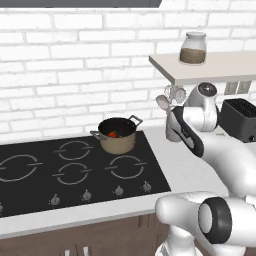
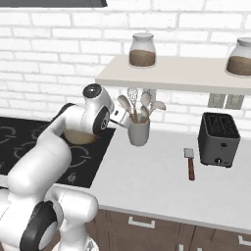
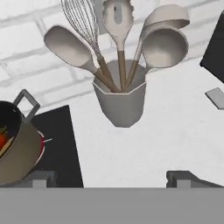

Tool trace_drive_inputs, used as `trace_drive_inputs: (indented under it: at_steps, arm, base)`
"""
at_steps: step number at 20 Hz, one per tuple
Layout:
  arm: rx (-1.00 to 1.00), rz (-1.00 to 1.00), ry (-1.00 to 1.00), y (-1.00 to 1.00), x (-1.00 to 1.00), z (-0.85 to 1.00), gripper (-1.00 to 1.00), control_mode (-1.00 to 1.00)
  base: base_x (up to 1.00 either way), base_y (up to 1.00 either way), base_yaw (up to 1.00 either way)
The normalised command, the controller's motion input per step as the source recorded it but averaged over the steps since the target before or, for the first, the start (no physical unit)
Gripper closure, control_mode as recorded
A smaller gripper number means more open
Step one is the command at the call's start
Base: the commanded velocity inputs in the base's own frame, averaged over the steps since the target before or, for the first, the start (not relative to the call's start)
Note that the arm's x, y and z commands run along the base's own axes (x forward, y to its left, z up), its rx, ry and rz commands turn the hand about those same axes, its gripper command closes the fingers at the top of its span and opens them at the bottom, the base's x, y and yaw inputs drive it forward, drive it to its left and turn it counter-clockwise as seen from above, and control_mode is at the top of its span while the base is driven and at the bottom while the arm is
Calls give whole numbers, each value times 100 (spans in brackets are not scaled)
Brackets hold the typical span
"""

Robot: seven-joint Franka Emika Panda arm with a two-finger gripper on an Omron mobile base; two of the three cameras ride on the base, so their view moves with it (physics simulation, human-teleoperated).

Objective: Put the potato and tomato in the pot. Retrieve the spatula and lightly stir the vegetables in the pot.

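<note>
**Beige pot loaded, arm turning toward the spatula**

Tan-beige, with a dark rim and grey loop handles, the pot (image 1: 118,135) sits on the back right burner of the black cooktop (image 1: 30,170). A small red-orange tomato (image 1: 113,133) lies inside it; the potato cannot be made out. In the hand view the pot shows at the lower left edge, so the wrist points away from it, toward the white counter (image 2: 157,176).

The gripper (image 3: 109,178) hangs just in front of a grey utensil cup (image 3: 120,103) holding a whisk, a slotted spoon and ladles. Its two dark fingertips (image 3: 41,178) stand far apart, wide and holding nothing.

The spatula (image 2: 189,163) lies flat on the counter, grey blade toward the wall and reddish handle toward the front edge, between the cup and a black toaster (image 2: 219,139), close to the toaster.

Judging from this, the step in hand is fetching the spatula. Doing it well probably means passing the cup without brushing its utensils, lining the fingers across the narrow handle, descending straight, and closing near the handle's middle so the blade hangs steady for stirring.
</note>
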Motion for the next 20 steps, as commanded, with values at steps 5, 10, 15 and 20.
trace_drive_inputs:
  at_steps: [5, 10, 15, 20]
  arm:
    - [0, -20, 11, -100, -12, 0, -100, -100]
    - [2, -8, 7, -100, -50, -3, -100, -100]
    - [5, 0, 1, -100, -71, -24, -100, -100]
    - [1, 4, 0, -97, -25, -39, -100, -100]
  base:
    - [0, 0, 0]
    - [0, 0, 0]
    - [0, 0, 0]
    - [0, 0, 0]
